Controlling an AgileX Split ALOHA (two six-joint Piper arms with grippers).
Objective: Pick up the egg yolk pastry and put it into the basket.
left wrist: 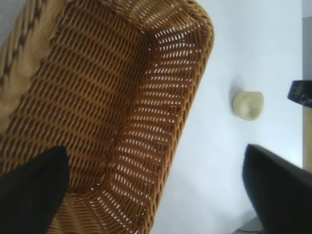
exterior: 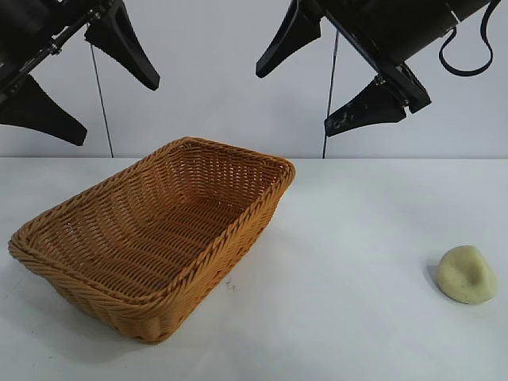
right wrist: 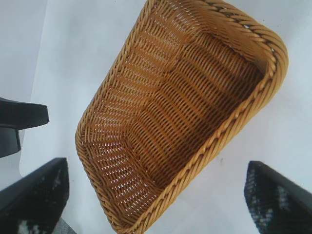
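Egg yolk pastry (exterior: 467,275) down on the table (exterior: 349,302), below the right end effector (exterior: 333,75) — nearer than the left end effector (exterior: 83,87), both spread wide, holding nothing — basket (exterior: 262,210) well off to the side.

We see bright, even light from above on the white table (exterior: 349,317). The basket (exterior: 159,230) and egg yolk pastry (exterior: 467,275) cast faint soft shadows. Both wrist views look slightly soft; no glare.

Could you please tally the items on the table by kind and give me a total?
Basket: 1
Pastry: 1
Total: 2
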